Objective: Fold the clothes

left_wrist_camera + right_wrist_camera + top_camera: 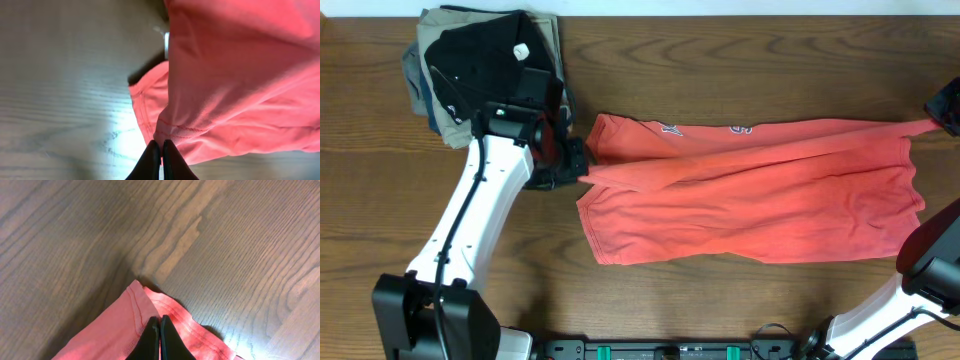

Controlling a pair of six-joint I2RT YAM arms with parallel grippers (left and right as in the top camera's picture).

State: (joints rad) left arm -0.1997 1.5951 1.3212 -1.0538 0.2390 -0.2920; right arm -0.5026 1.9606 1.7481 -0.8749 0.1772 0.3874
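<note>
The clothes, a red-orange T-shirt (750,200), lie spread across the middle and right of the table. Their upper layer is pulled into a taut band between both grippers, and bits of white lettering (670,130) show along the far edge. My left gripper (578,172) is at the shirt's left side, shut on a stitched edge of the fabric (235,75), where its fingertips (161,149) pinch. My right gripper (932,122) is at the far right edge of view, shut on a hemmed corner of the shirt (115,335), with its fingertips (159,324) well above the wood.
A stack of folded garments sits at the back left: a black one (485,50) with a white tag on top of khaki (445,125) and blue (415,85) ones, close behind my left arm. My right arm (930,260) rises at the front right.
</note>
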